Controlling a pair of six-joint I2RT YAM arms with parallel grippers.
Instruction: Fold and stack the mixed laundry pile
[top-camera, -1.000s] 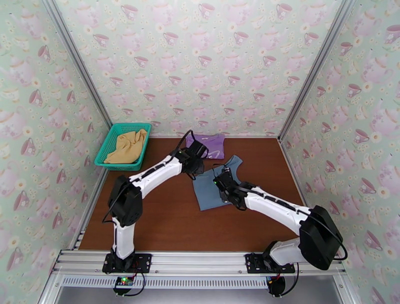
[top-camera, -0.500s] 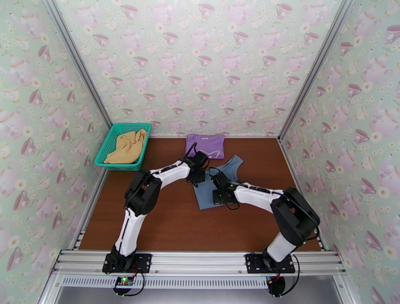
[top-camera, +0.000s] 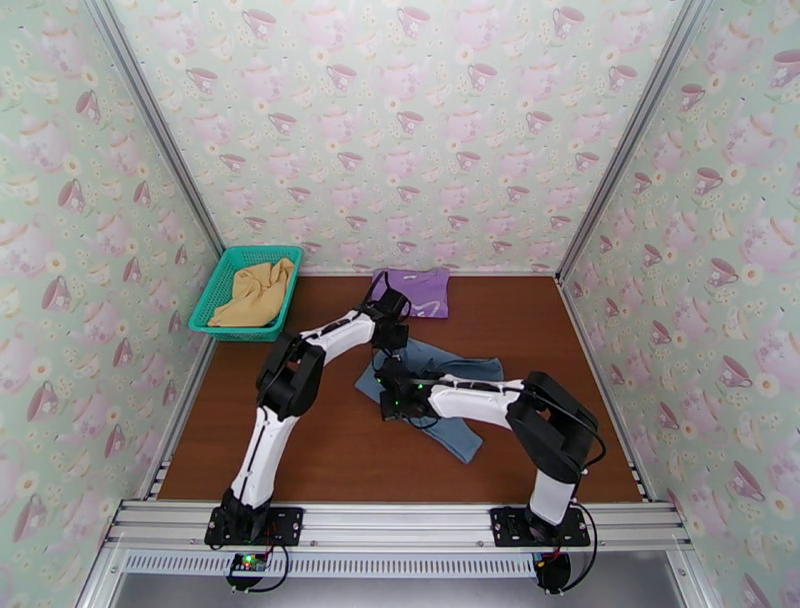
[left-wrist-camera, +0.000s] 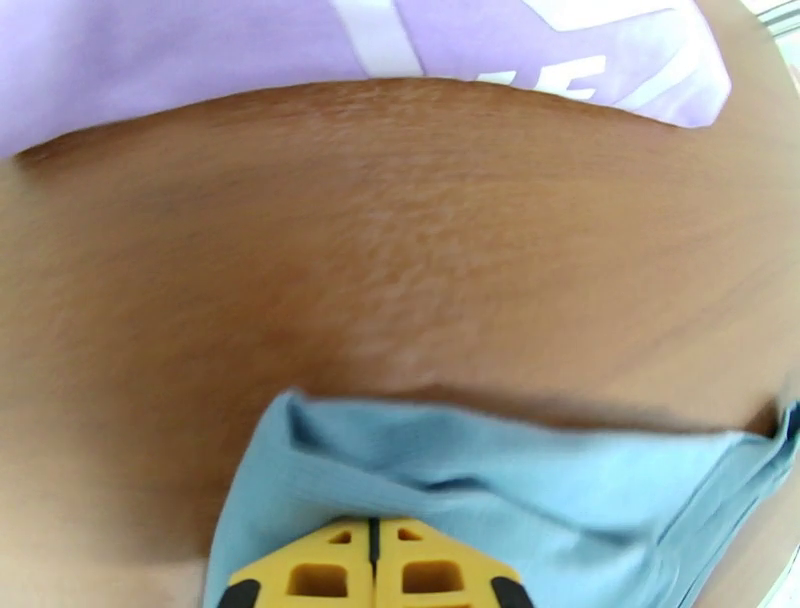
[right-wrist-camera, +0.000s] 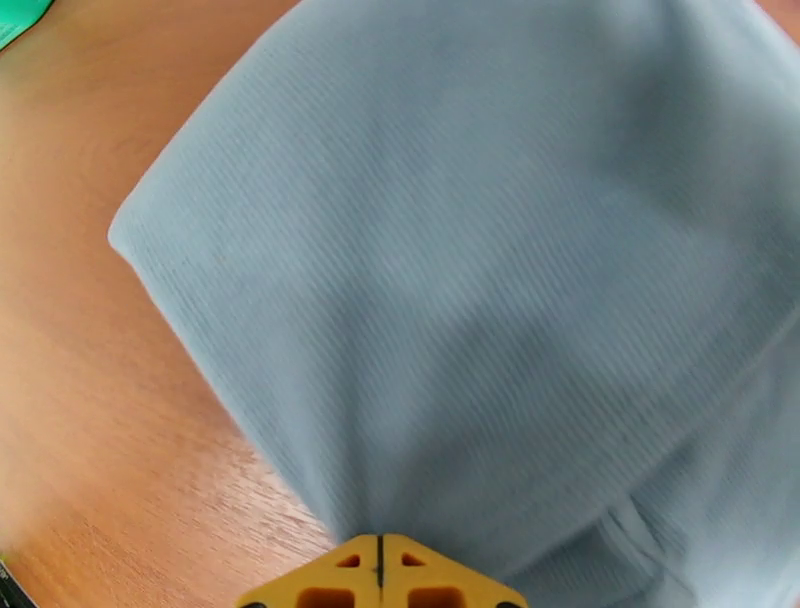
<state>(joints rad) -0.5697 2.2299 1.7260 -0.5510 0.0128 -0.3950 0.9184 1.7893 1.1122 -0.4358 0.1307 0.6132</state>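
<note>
The grey-blue piece (top-camera: 462, 432) lies mid-table slanted and folded over itself. My left gripper (top-camera: 393, 342) sits at its far left edge; in the left wrist view its yellow fingers (left-wrist-camera: 372, 545) are shut with the grey-blue cloth (left-wrist-camera: 500, 480) bunched round them. My right gripper (top-camera: 390, 395) is at the cloth's near left part, its fingers (right-wrist-camera: 380, 565) shut, and the fabric (right-wrist-camera: 480, 250) gathers into them. The purple T-shirt (top-camera: 415, 290) lies flat at the back and shows its pale print (left-wrist-camera: 400, 40). The mustard-yellow piece (top-camera: 255, 290) rests in the basket.
A teal mesh basket (top-camera: 207, 295) stands at the back left corner of the brown table (top-camera: 300, 440). Patterned walls with metal posts close in three sides. Both arms cross the middle of the table, the right forearm lying over the cloth.
My right gripper has swept left across the table, pulling the grey-blue piece over itself, so it now lies turned and spread wider. The left gripper has stayed near the cloth's far edge.
</note>
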